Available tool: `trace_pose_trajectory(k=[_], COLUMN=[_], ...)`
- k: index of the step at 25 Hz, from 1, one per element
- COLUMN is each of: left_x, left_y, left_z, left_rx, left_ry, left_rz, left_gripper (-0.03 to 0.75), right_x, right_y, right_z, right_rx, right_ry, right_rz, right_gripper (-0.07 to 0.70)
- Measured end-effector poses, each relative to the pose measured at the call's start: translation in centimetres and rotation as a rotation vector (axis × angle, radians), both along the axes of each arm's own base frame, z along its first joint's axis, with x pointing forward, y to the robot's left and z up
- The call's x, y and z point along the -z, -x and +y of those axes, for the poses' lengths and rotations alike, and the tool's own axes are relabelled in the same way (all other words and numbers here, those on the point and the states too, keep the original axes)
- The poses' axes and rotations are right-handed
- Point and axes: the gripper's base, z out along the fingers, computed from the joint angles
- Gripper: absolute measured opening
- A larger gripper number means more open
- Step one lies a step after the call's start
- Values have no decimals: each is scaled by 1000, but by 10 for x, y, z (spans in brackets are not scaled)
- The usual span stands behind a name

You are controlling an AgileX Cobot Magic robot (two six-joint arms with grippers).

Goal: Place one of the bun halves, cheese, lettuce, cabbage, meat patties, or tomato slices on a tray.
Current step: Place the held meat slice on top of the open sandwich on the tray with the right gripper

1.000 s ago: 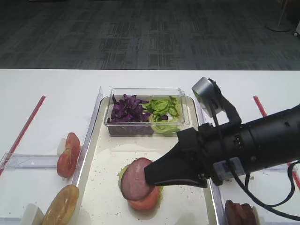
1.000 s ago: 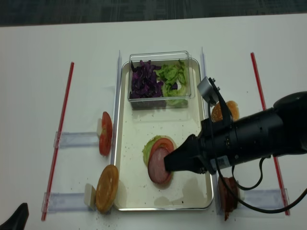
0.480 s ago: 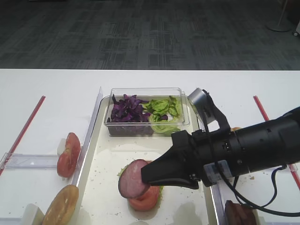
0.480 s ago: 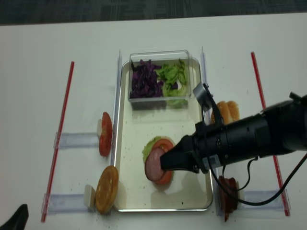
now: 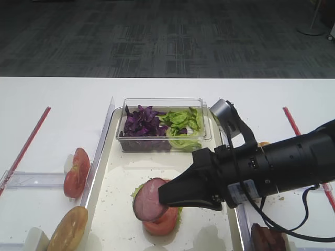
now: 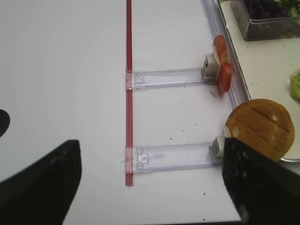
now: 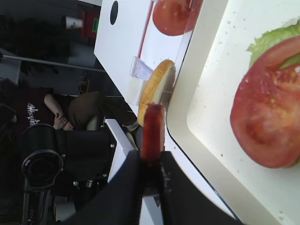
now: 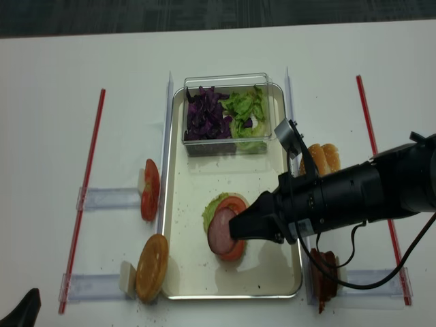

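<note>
My right gripper (image 5: pixel 165 195) (image 7: pixel 150 169) (image 8: pixel 236 231) is shut on a meat patty (image 5: pixel 150 199) (image 7: pixel 153 127) (image 8: pixel 219 237), pinching its edge. The patty hangs tilted over a tomato slice (image 5: pixel 160 225) (image 7: pixel 268 117) (image 8: pixel 236 202) that lies on lettuce (image 5: pixel 136 190) (image 7: pixel 270 39) (image 8: pixel 212 208) on the cream tray (image 5: pixel 119 222) (image 8: pixel 198 182). Whether patty and tomato touch I cannot tell. My left gripper (image 6: pixel 150 187) is open over bare white table, left of a bun half (image 6: pixel 260 127) (image 8: pixel 151 267); nothing lies between its fingers.
A clear box at the tray's far end holds purple cabbage (image 5: pixel 141 122) (image 8: pixel 204 116) and green lettuce leaves (image 8: pixel 244 109). Tomato slices (image 5: pixel 76 172) (image 6: pixel 221 65) stand in a rack left of the tray. More buns (image 8: pixel 321 158) and meat patties (image 8: pixel 323 276) sit right of it.
The right gripper has lowered the patty and carried it a little to the left over the tomato slice, then held almost still. The left gripper has not visibly moved.
</note>
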Motion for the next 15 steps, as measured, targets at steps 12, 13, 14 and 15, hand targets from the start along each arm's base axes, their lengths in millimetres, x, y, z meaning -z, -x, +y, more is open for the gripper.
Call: trace_pose_trajectory(k=[12,13,14,15], left_x=[0,0,0,0], left_y=[0,0,0,0], left_z=[0,0,0,0], left_rx=[0,0,0,0], left_ry=[0,0,0,0], left_rz=[0,0,0,0], left_gripper=[565,565,565,565], right_x=[5,4,2,1], right_y=[-6,-8,-11,-13], right_z=[-3,-2,-1,0], right_rx=[45,49,50,51], right_ry=[72,75,73,71], right_rz=[-21,-29,-38,-47], right_gripper=[123,123,123,123])
